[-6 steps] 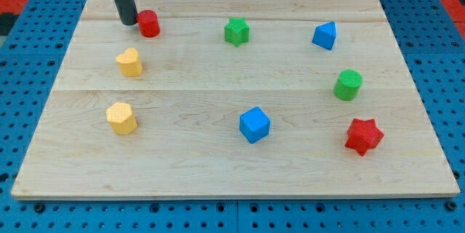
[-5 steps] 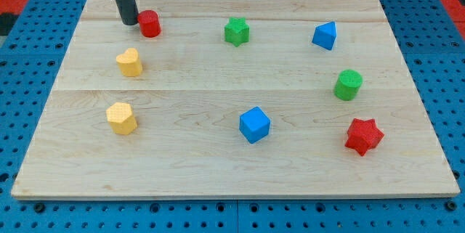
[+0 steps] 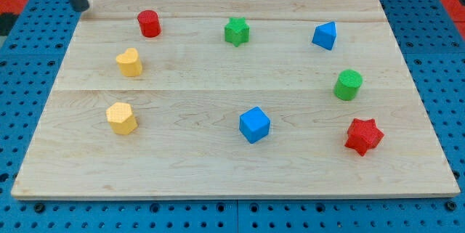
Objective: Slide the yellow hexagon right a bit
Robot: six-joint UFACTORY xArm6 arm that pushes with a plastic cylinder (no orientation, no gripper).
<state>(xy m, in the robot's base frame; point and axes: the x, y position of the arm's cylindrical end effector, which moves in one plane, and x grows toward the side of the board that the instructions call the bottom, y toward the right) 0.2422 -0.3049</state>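
Tip (image 3: 80, 9) beyond board's top-left corner, holding nothing, well apart from yellow hexagon (image 3: 121, 118).

Yellow hexagon (image 3: 121, 117): a small solid block with six-sided top face, standing flat on the bench (image 3: 218, 168). It lies toward the view's left, at about eight o'clock from the bench's centre, untouched.

lab bench, blue pegboard (image 3: 29, 102), wooden board (image 3: 290, 66)
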